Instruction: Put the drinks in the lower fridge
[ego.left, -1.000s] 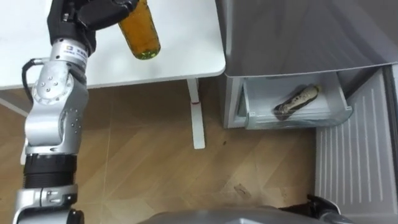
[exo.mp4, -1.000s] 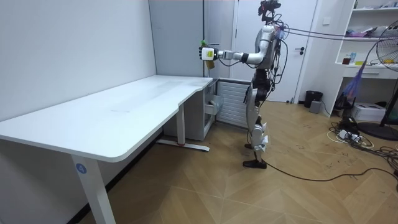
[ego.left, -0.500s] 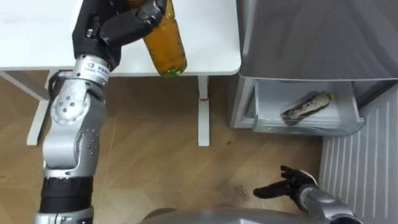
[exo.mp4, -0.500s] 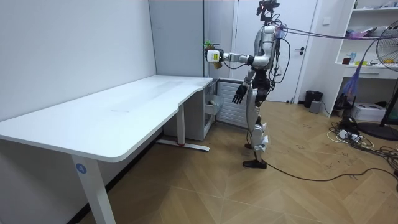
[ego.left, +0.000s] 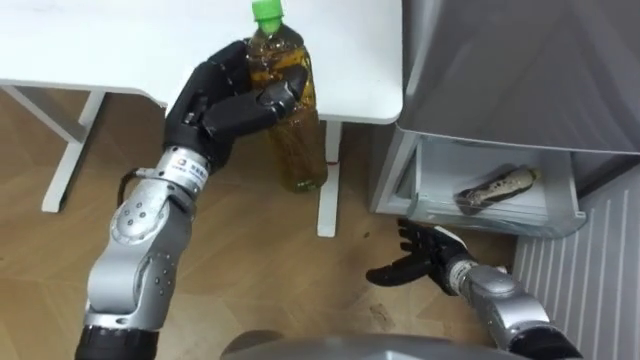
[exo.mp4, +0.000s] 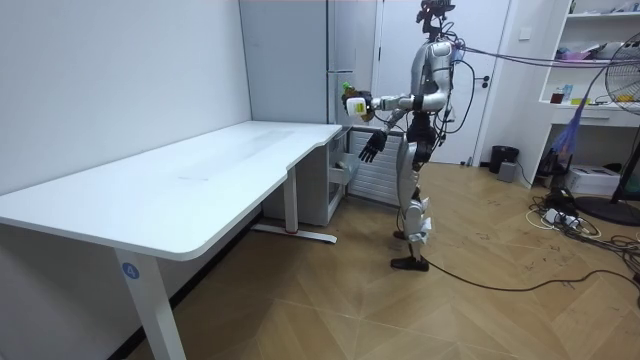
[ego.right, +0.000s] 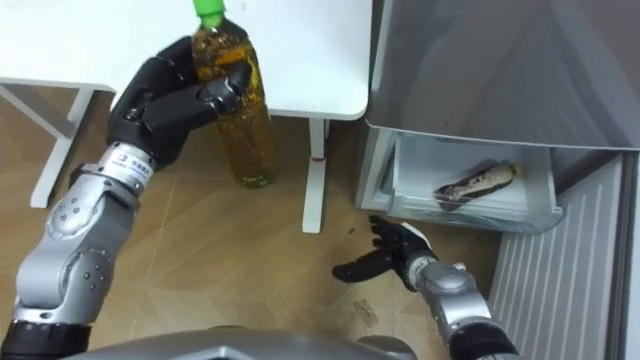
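I have the tea bottle (ego.left: 298, 150) gripped in L hand (ego.left: 232, 108), axis approx. upright, cap at 12 o'clock. Open fridge drawer (ego.left: 470, 216) lies at 4 o'clock from it. R hand (ego.left: 425, 262) spread, empty, nearer the drawer.

One clear plastic bottle of amber drink with green cap (ego.left: 290, 120), 12 o'clock; one mottled brown-and-white bottle-shaped item (ego.left: 497, 187), 3 o'clock; one open translucent fridge drawer (ego.left: 432, 170); one white worktop (ego.left: 120, 40); one grey fridge (ego.left: 520, 70).
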